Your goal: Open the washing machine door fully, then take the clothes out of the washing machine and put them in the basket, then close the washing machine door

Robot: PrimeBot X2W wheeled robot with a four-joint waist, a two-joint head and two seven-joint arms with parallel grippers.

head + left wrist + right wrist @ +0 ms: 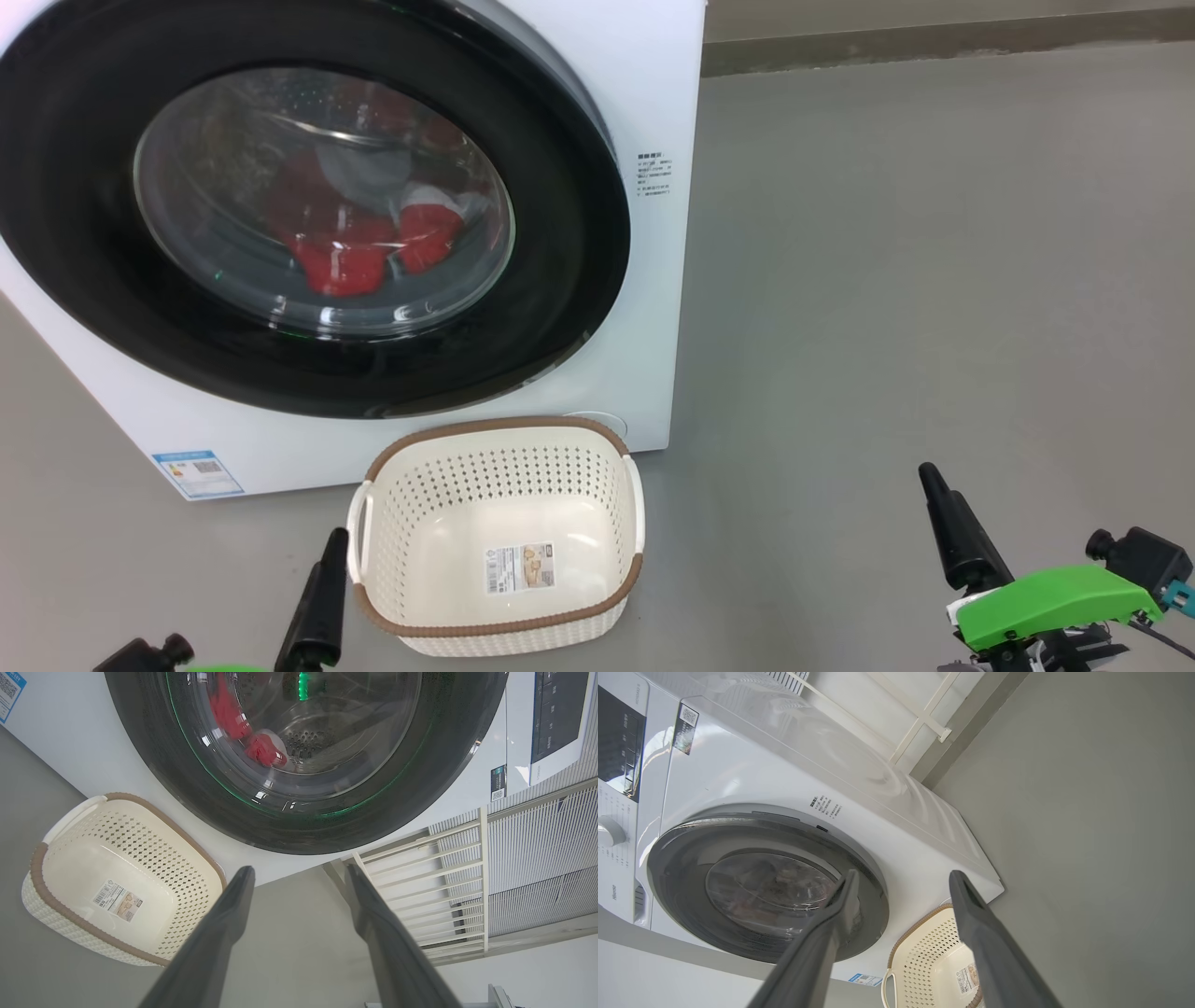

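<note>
The white washing machine (658, 112) stands at the upper left, and its door (569, 233), black-rimmed with a glass window, lies shut against the front. Red and grey clothes (345, 257) show through the glass, inside the drum. The cream basket (495, 427) sits on the floor just before the machine, nothing in it but a paper label. My left gripper (257, 588) is low at the basket's left, open and holding nothing. My right gripper (1011, 506) is open too, well to the basket's right. In the left wrist view the left gripper (299, 870) points at the door (154, 765) and the clothes (261, 751).
Bare grey floor (934, 280) spreads to the right of the machine up to a baseboard (934, 42). A white slatted railing (420, 877) stands beyond the machine's side. The control panel (616, 760) and a dial (607, 830) sit above the door (686, 891).
</note>
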